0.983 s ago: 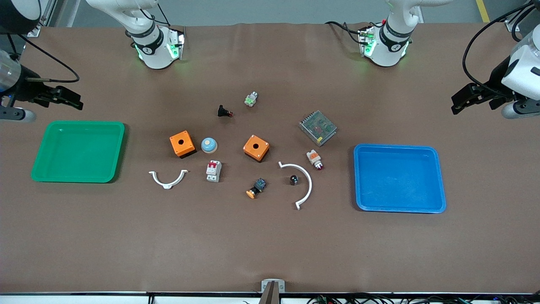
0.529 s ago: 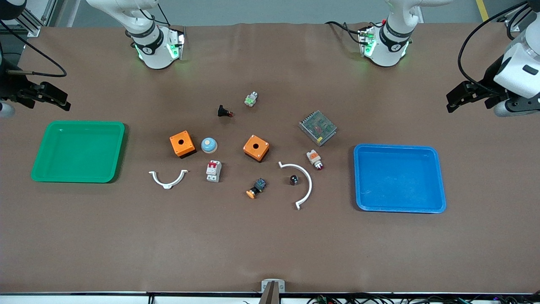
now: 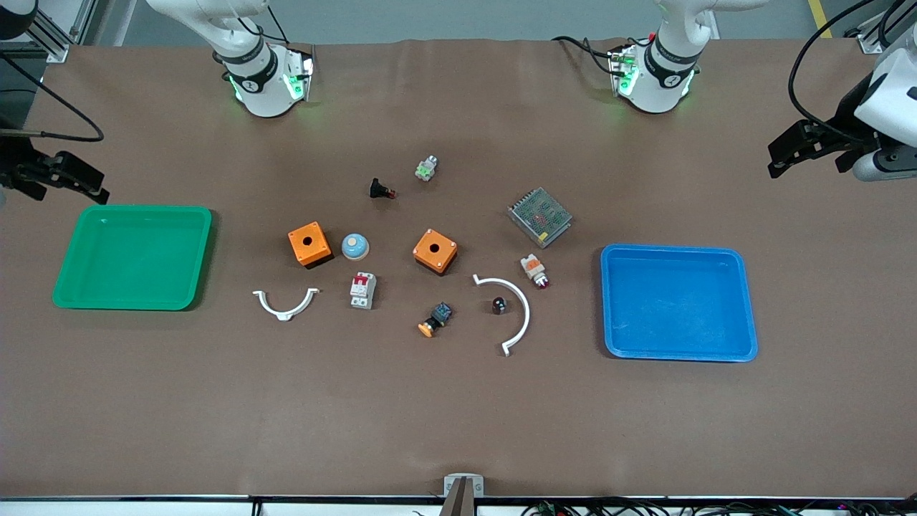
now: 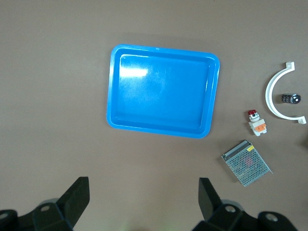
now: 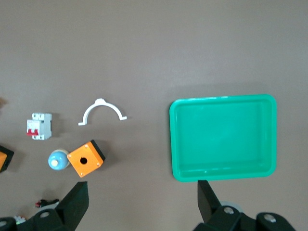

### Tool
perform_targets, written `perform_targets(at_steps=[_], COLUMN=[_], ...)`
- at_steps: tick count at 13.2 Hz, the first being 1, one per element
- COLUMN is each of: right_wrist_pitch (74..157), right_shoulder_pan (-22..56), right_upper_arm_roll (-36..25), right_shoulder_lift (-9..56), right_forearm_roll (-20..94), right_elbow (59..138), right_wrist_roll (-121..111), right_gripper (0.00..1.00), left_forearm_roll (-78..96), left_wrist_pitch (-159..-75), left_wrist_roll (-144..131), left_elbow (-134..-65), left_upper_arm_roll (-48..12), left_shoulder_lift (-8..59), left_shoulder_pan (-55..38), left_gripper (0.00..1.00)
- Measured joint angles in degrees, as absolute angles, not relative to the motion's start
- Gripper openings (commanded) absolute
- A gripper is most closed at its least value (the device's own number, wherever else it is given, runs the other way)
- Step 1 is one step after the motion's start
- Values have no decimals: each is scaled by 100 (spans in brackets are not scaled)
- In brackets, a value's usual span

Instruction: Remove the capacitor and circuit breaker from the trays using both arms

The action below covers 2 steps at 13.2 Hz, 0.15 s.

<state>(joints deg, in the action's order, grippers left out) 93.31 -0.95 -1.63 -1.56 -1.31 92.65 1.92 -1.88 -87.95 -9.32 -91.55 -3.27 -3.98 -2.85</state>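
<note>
The capacitor [image 3: 499,306], a tiny black cylinder, lies inside a white curved clip [image 3: 521,315] near mid-table; it also shows in the left wrist view [image 4: 290,98]. The breaker [image 3: 363,290], a white block with red levers, lies nearer the front camera than a blue dome [image 3: 354,246]; it also shows in the right wrist view [image 5: 39,126]. My left gripper [image 3: 791,150] hangs open and empty above the table at the left arm's end, over bare cloth beside the blue tray [image 3: 677,301]. My right gripper [image 3: 71,179] hangs open and empty at the right arm's end, by the green tray [image 3: 132,258].
Two orange boxes [image 3: 309,244] [image 3: 435,251], a metal mesh power supply [image 3: 539,216], an orange-and-white lamp [image 3: 534,270], an orange-capped button [image 3: 435,319], a black part with red tip [image 3: 381,190], a green-white part [image 3: 426,168] and a second white clip [image 3: 285,304] lie mid-table.
Both grippers have drifted a little at their ends of the table, the right one outward toward the table's end, the left one toward the bases' side. No object on the table has moved.
</note>
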Motion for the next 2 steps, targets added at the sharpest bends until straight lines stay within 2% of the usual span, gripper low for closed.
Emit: perform_targets(at_steps=[2], right_wrist_pitch=[9322], right_shoulder_pan=[-94], right_upper_arm_roll=[-160], right_shoulder_lift=[67], right_forearm_roll=[-131], right_elbow=[8990], right_wrist_roll=[192], right_gripper=[100], left_forearm_roll=[-188], left_wrist_pitch=[-8795], left_wrist_roll=[-932], left_elbow=[-9144], left_upper_arm_roll=[-325], left_shoulder_lift=[-398], left_shoulder_pan=[-284], left_gripper=[100])
